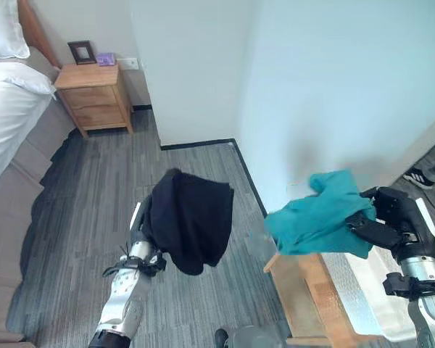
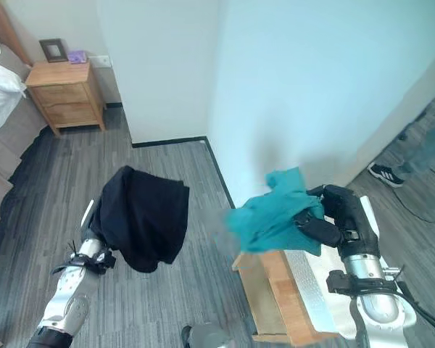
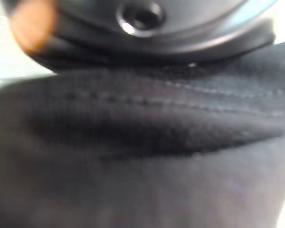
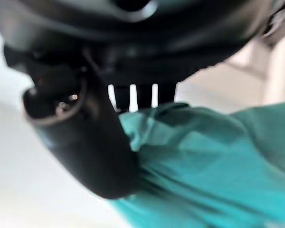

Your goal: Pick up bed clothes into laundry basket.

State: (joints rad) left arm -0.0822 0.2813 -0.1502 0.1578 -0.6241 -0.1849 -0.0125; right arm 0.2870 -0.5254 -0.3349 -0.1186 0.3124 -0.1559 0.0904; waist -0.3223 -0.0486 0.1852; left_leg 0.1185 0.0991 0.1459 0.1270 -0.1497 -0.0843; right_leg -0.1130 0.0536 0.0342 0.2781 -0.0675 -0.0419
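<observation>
My right hand (image 1: 393, 217) pinches the teal garment (image 1: 320, 214) above the wooden frame (image 1: 306, 290); the black garment (image 1: 190, 217), left of that frame, drapes my left hand, grip untellable; white basket partly visible, both await dropping.

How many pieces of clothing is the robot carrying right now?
2. A black garment is draped over the left hand, whose fingers are hidden under it. A teal garment is pinched in the right hand, above a white basket on a wooden stand. More could be hidden underneath.

no legible text, picture frame (image 1: 81, 51) on nightstand (image 1: 94, 96) perhaps too small
</observation>
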